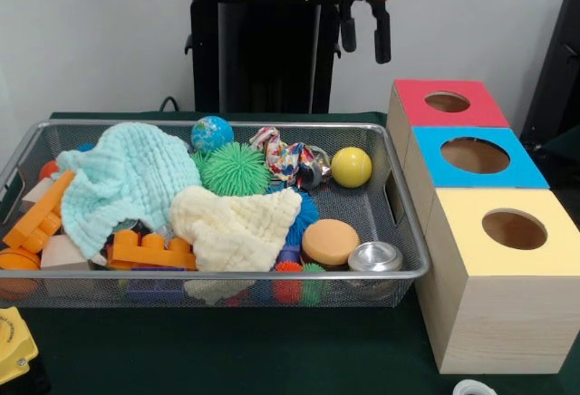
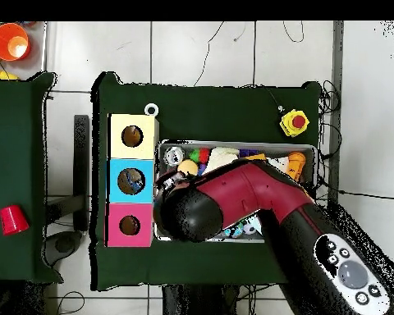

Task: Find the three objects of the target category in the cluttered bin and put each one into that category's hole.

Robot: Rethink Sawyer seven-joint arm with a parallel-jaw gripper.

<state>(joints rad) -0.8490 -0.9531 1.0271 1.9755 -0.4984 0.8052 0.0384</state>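
The wire mesh bin [image 1: 227, 276] sits on the green table, full of toys and cloths. No clear crushed bottle shows plainly; a small shiny thing [image 1: 314, 168] peeks out by a patterned cloth at the back, and I cannot tell what it is. The round hole in the sky-blue panel [image 1: 475, 155] is on the middle wooden box, right of the bin. My gripper [image 1: 364, 37] hangs high above the bin's back right corner, open and empty. In the overhead view my arm [image 2: 233, 197] covers most of the bin [image 2: 233, 145], next to the blue hole [image 2: 130, 180].
A red-topped box [image 1: 447, 102] and a yellow-topped box [image 1: 514, 229] flank the blue one. In the bin lie a mint cloth [image 1: 127, 182], a cream cloth [image 1: 237, 223], a green spiky ball [image 1: 236, 168], a yellow ball [image 1: 351, 167] and a metal can [image 1: 375, 256].
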